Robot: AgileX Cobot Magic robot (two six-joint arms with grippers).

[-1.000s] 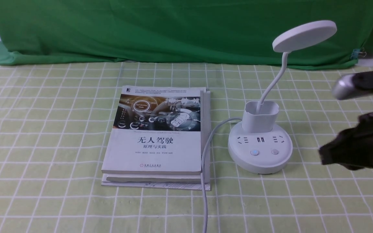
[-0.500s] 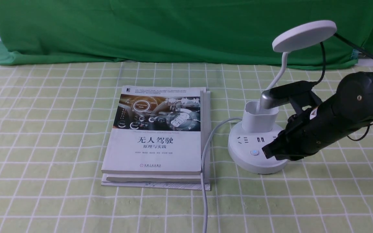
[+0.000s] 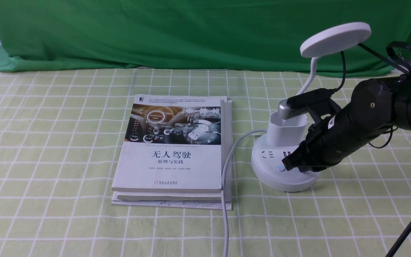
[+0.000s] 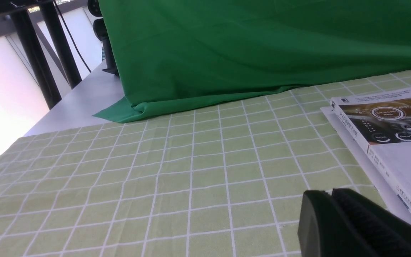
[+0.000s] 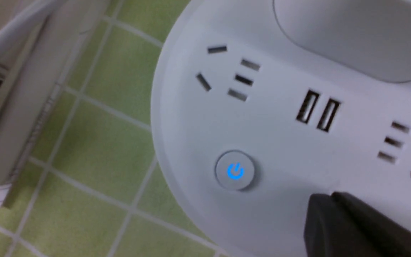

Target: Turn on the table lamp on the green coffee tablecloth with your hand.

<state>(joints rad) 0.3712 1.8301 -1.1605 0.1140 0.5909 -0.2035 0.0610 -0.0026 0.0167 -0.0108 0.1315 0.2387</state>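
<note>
Reaching over the table lamp base, right gripper pressed together beside its lit button
Lamp on the green coffee tablecloth; books near its left edge, bare cloth right

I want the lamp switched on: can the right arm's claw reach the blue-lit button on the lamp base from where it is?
Probably yes. The right claw is shut and sits at the base of the table lamp, close beside the lit button, with only bare white plastic between them.
</note>
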